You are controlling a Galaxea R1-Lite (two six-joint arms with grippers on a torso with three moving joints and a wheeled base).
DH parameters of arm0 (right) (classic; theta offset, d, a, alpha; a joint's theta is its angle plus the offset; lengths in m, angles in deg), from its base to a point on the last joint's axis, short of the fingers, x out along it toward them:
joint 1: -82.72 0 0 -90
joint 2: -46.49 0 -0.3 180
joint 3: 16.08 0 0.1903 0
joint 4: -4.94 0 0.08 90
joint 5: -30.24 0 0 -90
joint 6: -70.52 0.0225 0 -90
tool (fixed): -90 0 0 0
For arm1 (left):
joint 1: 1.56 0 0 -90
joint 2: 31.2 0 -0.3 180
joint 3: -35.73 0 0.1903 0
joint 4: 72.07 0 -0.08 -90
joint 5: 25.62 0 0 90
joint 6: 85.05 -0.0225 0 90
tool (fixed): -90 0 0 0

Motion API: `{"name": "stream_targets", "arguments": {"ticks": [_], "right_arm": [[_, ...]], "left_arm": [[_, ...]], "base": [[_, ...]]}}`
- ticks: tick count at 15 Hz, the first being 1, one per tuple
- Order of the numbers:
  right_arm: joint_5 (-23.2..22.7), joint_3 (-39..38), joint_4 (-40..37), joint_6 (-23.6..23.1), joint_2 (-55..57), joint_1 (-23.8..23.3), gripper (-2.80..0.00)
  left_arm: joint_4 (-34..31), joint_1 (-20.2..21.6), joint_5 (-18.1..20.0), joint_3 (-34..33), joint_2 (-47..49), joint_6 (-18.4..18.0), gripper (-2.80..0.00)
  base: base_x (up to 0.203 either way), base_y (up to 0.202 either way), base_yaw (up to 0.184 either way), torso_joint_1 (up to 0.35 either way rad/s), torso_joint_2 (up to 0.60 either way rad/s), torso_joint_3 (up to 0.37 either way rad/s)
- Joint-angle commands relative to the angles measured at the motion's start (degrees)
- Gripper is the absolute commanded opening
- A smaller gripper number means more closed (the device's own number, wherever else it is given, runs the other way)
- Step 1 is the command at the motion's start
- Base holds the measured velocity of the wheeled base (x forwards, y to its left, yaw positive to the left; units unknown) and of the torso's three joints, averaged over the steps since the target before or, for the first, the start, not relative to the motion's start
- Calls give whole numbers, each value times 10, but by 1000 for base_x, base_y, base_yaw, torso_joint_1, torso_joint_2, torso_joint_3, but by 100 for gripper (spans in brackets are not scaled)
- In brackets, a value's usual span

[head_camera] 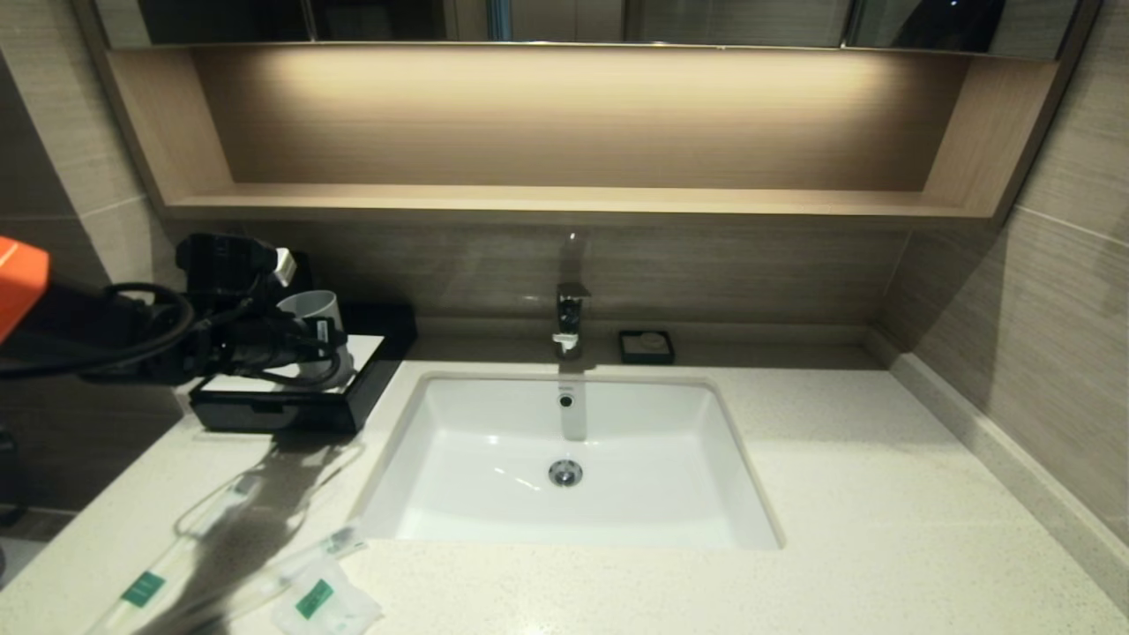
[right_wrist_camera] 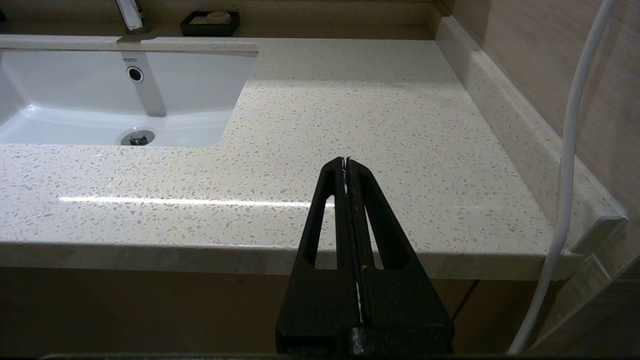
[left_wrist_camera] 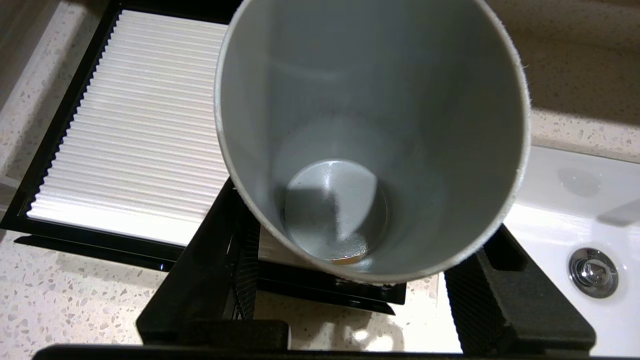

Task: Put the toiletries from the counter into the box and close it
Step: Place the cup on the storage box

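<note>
Speckled stone table with a sunken white sink.
On it lay the black box, soap dish, two wrapped sticks and a sachet.

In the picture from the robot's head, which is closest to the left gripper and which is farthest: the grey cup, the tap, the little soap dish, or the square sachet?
From the left gripper:
1. Grey cup, right at the gripper, over the box.
2. Tap, behind the sink, at its middle.
3. Square sachet, at the counter's front edge.
4. Soap dish, right of the tap.
</note>
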Motion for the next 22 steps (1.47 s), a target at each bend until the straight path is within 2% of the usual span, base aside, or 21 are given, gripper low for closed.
{"name": "stream_targets", "arguments": {"ticks": [1,14,15,22], "right_arm": [[0,-1,0,0,0,0,-280],[0,0,0,0,0,0,-280],[0,-1,0,-1,0,0,-280],[0,0,0,0,0,0,-280]], "left_arm": [[7,0,-1,0,4,0,-280],[46,0,-16,-13,15,-2,-280],[47,0,-16,-12,15,-3,0],[48,0,-17,-14,12,-1,0]], "base": [[0,0,0,0,0,0],[0,0,0,0,0,0],[0,0,0,0,0,0],[0,0,0,0,0,0]]}}
